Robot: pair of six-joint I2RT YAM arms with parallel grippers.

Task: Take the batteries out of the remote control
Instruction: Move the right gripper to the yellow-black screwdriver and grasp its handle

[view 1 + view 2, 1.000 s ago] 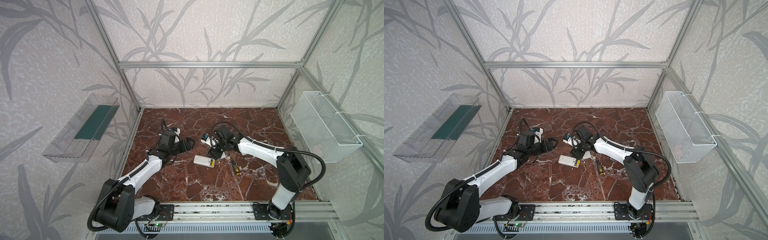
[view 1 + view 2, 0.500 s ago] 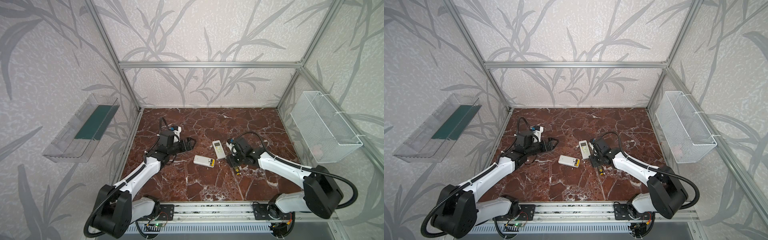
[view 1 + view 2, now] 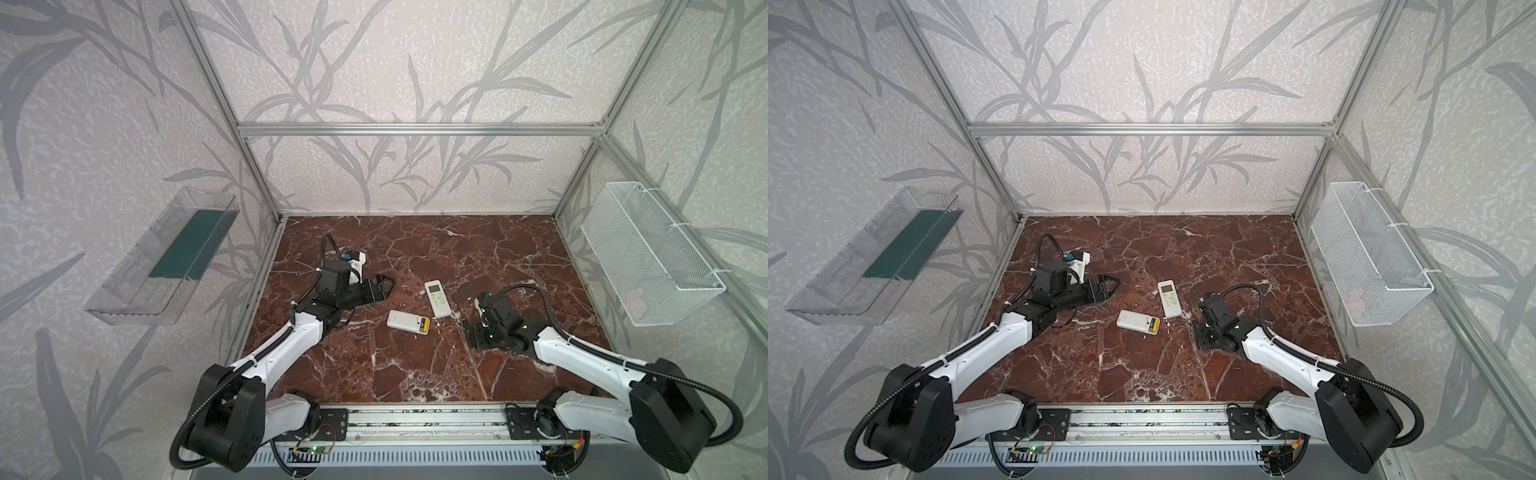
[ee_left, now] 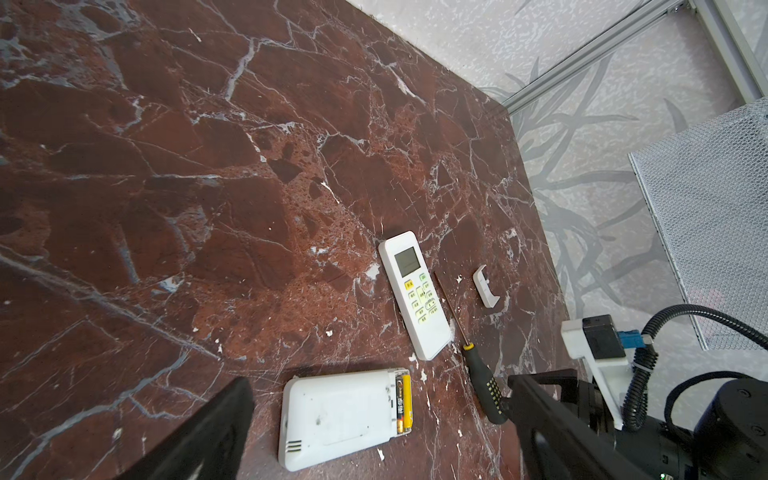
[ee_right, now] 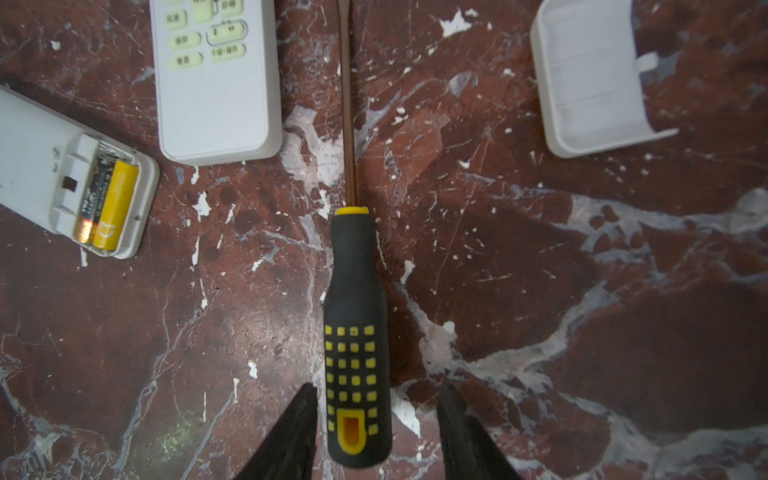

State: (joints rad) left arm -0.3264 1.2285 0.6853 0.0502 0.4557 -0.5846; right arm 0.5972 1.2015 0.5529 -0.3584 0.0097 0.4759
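A white remote control [image 3: 405,321] [image 4: 338,417] lies face down mid-table with its compartment open. The batteries [image 5: 109,203] [image 4: 405,401] sit in it: one yellow, one dark beside it. My left gripper [image 3: 386,286] [image 4: 380,380] hovers open just left of this remote, which shows between its fingers [image 4: 232,411]. My right gripper [image 3: 478,336] [image 5: 376,390] points down at the table to the right. Its jaws stand open astride the butt of a black-and-yellow screwdriver [image 5: 357,353], with a gap showing on one side.
A second white remote [image 3: 437,293] [image 5: 216,79] lies face up beside the screwdriver shaft. A loose white battery cover [image 5: 594,79] [image 4: 485,286] lies beyond it. A wire basket [image 3: 648,266] hangs on the right wall, a clear shelf [image 3: 166,257] on the left.
My right arm has swung from the table's middle towards the right front, leaving the face-up remote lying there, and now straddles the screwdriver handle with narrower jaws. The left arm has hardly moved.
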